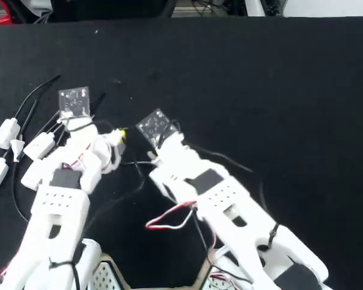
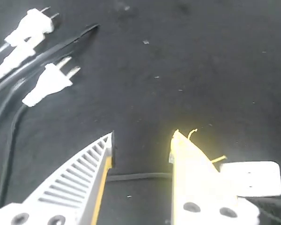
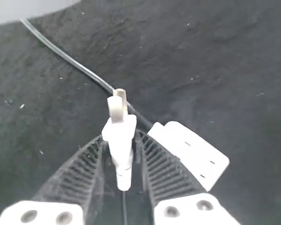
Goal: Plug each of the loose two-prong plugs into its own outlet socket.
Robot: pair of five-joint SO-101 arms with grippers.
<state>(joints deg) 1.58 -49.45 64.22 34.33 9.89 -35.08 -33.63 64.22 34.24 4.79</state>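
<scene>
- Closed tight on a white two-prong plug (image 3: pixel 119 138) with the right fingers (image 3: pixel 161 171); body clamped between both, prongs pointing away from the wrist.
- Just beside one of these fingers, lying on the black surface (image 3: pixel 225 56): a white outlet socket (image 3: pixel 192 152), its slots in view.
- Behind the plug, running off over the surface: a thin black cable (image 3: pixel 65 58).
- Spread partway apart with the left fingers (image 2: pixel 79 180), gripping nothing; tips over the surface.
- Crossing the gap between them, nearer to the wrist: a black cord (image 2: pixel 138 176).
- Just beside the yellow-edged finger: the same outlet socket (image 2: pixel 250 178), white, flat on the surface.
- Well apart from the left fingers: loose plugs (image 2: pixel 49 82), white, at least two, prongs showing, lying along dark cables (image 2: pixel 84 33).
- From high, beside the left arm (image 1: pixel 57 205): several white bodies (image 1: pixel 39 145) on cords; too small to tell plug from socket.
</scene>
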